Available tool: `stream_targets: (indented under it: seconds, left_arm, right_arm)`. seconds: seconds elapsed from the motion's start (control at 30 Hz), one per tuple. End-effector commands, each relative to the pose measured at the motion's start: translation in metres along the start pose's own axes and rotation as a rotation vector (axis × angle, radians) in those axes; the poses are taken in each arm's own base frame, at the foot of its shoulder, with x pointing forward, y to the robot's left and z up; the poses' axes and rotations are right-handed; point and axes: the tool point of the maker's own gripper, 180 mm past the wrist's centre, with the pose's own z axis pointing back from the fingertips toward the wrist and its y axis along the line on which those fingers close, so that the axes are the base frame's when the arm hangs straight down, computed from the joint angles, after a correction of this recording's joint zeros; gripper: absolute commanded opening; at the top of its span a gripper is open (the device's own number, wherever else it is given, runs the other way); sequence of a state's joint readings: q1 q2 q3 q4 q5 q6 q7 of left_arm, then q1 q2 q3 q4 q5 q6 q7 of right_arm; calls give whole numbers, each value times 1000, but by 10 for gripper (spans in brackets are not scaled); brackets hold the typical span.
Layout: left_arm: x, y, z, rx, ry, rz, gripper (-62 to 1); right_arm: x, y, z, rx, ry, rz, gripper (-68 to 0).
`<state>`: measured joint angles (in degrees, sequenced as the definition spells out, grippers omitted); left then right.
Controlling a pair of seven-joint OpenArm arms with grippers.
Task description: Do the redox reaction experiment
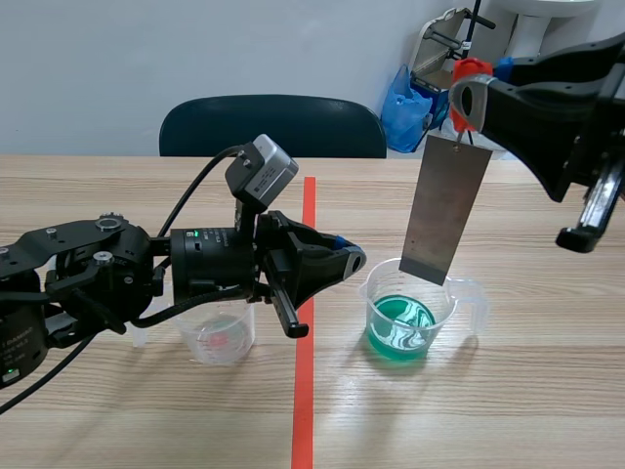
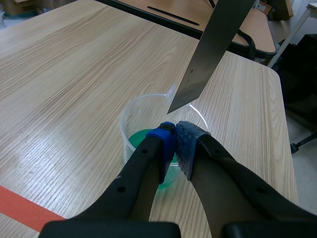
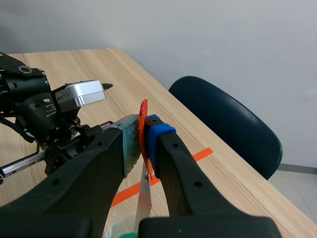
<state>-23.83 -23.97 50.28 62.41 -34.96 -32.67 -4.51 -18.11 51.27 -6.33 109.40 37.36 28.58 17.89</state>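
Note:
A clear beaker (image 1: 408, 315) of green liquid (image 1: 398, 322) stands on the table right of the tape line. Above it hangs a grey metal strip (image 1: 444, 210) from a red clip (image 1: 468, 80); the strip's lower end is about level with the beaker's rim. My right gripper (image 1: 473, 96) is raised at the upper right and shut on the red clip (image 3: 143, 130). My left gripper (image 1: 350, 260) is shut on nothing, its tips just left of the beaker's rim. In the left wrist view the beaker (image 2: 148, 124) lies right ahead of the fingertips (image 2: 188, 141), with the strip (image 2: 210, 52) above it.
A second clear beaker (image 1: 219, 337) with red markings, apparently empty, stands under the left arm. A dark blue chair (image 1: 271, 127) is behind the table's far edge. A blue bag (image 1: 405, 107) and a stand are in the background.

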Motion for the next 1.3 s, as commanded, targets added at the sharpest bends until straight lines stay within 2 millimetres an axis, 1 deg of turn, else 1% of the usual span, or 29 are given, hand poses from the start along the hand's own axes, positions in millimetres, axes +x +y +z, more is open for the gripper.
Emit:
stream_targets:
  seconds: [0.0, 0.33, 0.43, 0.5, 0.6, 0.7, 0.8, 0.9, 0.97, 1.1, 1.17, 1.27]
  left_arm:
    - [16, -2, -4, -14, -40, -19, -590]
    - [15, 0, -2, -10, -36, -20, -590]
    - [10, 7, 8, 9, -16, -26, -590]
    - [7, 19, 24, 47, -5, -32, -590]
    - [7, 41, 61, 131, -16, -43, -590]
    - [6, 57, 108, 221, -23, -36, -590]
    - [5, 61, 160, 278, -39, -4, -590]
    - [-5, 62, 213, 363, -17, 20, -590]
    - [-15, 58, 244, 415, 14, 38, -590]
    - [-38, 39, 298, 513, 42, 89, -590]
    - [-51, 25, 322, 560, 51, 99, -590]
    - [-70, -4, 357, 638, 55, 105, -588]
  right_arm:
    - [13, -2, -1, 5, -34, 20, -669]
    - [13, -2, -1, 5, -34, 20, -669]
    - [13, -2, -1, 5, -34, 20, -669]
    - [13, -2, -1, 5, -34, 20, -669]
    - [13, -2, -1, 5, -34, 20, -669]
    - [13, -2, -1, 5, -34, 20, -669]
    - [13, -2, -1, 5, -34, 20, -669]
    - [13, -2, -1, 5, -34, 20, -669]
    - [13, -2, -1, 5, -34, 20, -669]
    - [13, -2, -1, 5, -34, 20, -669]
    - [13, -2, -1, 5, -34, 21, -669]
    - [13, -2, -1, 5, -34, 21, -669]
